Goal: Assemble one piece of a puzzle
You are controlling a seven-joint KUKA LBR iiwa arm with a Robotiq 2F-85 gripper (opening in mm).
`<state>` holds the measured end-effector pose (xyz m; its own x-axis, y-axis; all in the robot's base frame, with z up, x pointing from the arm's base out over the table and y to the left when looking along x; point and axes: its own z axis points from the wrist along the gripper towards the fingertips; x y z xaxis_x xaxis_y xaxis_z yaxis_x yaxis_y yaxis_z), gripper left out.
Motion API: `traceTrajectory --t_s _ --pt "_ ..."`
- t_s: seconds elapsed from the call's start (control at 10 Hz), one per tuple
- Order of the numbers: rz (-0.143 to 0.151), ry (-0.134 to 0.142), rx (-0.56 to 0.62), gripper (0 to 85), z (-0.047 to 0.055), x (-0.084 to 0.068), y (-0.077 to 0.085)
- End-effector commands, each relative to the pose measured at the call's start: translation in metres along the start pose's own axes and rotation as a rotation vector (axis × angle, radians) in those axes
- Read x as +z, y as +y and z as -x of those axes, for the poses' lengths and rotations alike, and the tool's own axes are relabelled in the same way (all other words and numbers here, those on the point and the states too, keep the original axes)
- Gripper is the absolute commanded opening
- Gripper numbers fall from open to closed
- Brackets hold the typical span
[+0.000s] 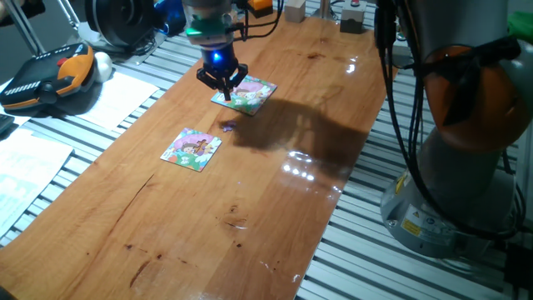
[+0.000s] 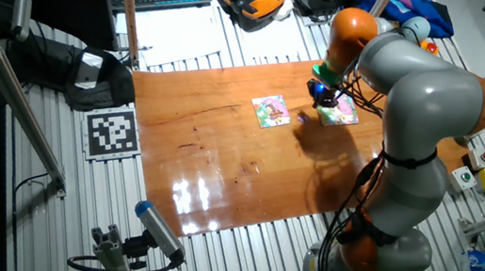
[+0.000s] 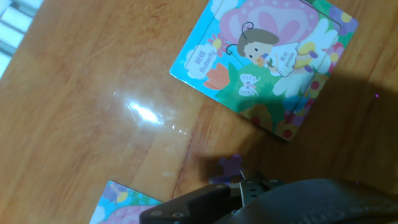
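Observation:
The puzzle [image 1: 191, 149] is a small square with green edges and a pink figure, lying flat on the wooden table. It also shows in the other fixed view [image 2: 272, 111] and in part at the bottom left of the hand view [image 3: 261, 59]. The tiny purple piece [image 1: 226, 127] lies loose on the wood between the two puzzles, and shows in the other fixed view [image 2: 302, 118] and the hand view [image 3: 230, 167]. My gripper [image 1: 221, 82] hangs low over the near edge of the lilac-and-white puzzle [image 1: 246, 94], beyond the piece. It holds nothing. Its dark fingers [image 3: 193, 202] show blurred at the bottom of the hand view.
The lilac-and-white puzzle also shows at the hand view's top. An orange teach pendant [image 1: 46, 77] and papers [image 1: 117, 96] lie left of the table. The arm's base [image 1: 466, 167] stands at the right. Small boxes [image 1: 351, 22] stand at the far end.

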<state>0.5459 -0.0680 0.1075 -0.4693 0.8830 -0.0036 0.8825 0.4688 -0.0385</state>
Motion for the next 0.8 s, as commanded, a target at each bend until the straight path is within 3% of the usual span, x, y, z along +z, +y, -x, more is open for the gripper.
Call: traceTrajectory --t_s 0.0,0.2,0.3,0.5,0.7 --pt "0.028 -0.007 0.0 0.0 -0.0003 0.0001 0.0" --pt "0.087 -0.044 -0.027 0.0 -0.0003 0.0001 0.0" --pt "0.085 -0.044 -0.009 0.0 -0.0003 0.0001 0.0" --pt "0.049 -0.037 0.054 0.0 0.001 0.001 0.0027" --pt "0.031 -0.046 0.068 0.0 0.0004 0.0036 0.0075"
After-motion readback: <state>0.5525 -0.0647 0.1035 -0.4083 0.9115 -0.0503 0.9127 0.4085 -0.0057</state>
